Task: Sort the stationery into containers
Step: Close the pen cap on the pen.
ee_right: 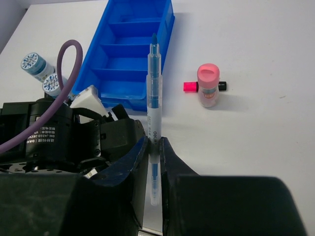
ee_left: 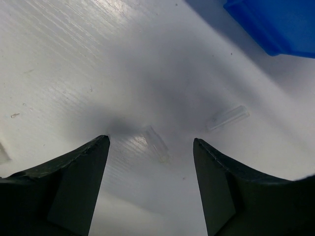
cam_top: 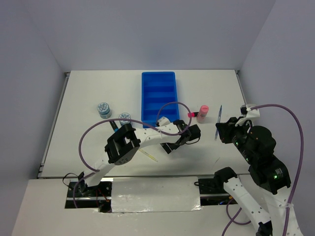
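Observation:
The blue four-compartment tray (cam_top: 158, 98) lies at the table's middle back and looks empty. My right gripper (cam_top: 219, 129) is shut on a thin blue-and-clear pen (cam_top: 218, 120), held right of the tray; in the right wrist view the pen (ee_right: 153, 93) stands up between the fingers of the gripper (ee_right: 154, 142). My left gripper (cam_top: 170, 146) is open and empty, low over the table just in front of the tray; its wrist view shows the gripper (ee_left: 151, 142) over two small clear pieces (ee_left: 227, 118). Two patterned tubs (cam_top: 103, 109) (cam_top: 125, 117) stand left of the tray.
A pink cylinder (cam_top: 202, 113) and a pink-ended marker (cam_top: 193, 114) lie between the tray and my right gripper. A blue-ended black marker (cam_top: 114, 125) and a thin pale stick (cam_top: 147, 155) lie by the left arm. The tray corner (ee_left: 275, 24) shows in the left wrist view.

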Available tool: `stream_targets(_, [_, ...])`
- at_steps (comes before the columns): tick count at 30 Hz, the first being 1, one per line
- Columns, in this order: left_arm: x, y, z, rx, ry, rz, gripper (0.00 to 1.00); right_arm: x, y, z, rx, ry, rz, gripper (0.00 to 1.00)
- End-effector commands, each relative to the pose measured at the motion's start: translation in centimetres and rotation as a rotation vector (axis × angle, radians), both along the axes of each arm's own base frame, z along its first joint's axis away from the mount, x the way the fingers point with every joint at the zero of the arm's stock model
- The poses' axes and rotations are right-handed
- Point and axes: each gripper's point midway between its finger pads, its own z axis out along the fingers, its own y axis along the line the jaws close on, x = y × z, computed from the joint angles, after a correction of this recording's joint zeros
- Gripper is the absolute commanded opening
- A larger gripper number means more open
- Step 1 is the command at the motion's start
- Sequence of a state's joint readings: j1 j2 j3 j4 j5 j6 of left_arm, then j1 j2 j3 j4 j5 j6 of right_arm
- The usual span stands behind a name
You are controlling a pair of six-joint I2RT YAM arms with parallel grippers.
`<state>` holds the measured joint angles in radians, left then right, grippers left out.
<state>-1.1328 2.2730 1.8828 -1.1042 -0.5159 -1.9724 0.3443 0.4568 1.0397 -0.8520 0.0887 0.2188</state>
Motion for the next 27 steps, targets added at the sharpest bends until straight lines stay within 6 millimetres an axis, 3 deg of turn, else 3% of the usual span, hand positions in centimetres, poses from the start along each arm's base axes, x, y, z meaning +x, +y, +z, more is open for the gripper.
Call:
stream_targets(1, [-0.3,1.4,-0.2,0.031,0.007,0.049,0.81,0.0,0.2,1.6,0.013,-0.059,0.016,0.00])
stream_targets(7, [-0.4,1.2,-0.5,0.039,0.024,0.019,0.67,0.0,0.2,1.7,0.014,-0.060,0.016,0.00])
stream_targets(15, [-1.7,1.1,-2.1,0.050,0.096,-0.022,0.61,0.0,0.4,1.8,0.020,-0.068,0.022,0.00])
stream_targets(19, [-2.0,0.5,-3.0,0.036,0.120,-0.041,0.47,-0.1,0.4,1.9,0.025,-0.074,0.026,0.00])
stream_targets(23, [-2.1,0.3,-3.4,0.033,0.131,-0.052,0.44,-0.3,0.2,2.1,0.017,-0.081,0.025,0.00])
stream_targets(26, [-2.2,0.4,-3.8,0.038,0.135,-0.075,0.32,-0.5,0.2,2.2,0.017,-0.086,0.027,0.00])
stream_targets(27, [-2.3,0.5,-4.0,0.042,0.139,-0.083,0.22,-0.5,0.2,2.2,0.018,-0.086,0.029,0.00])
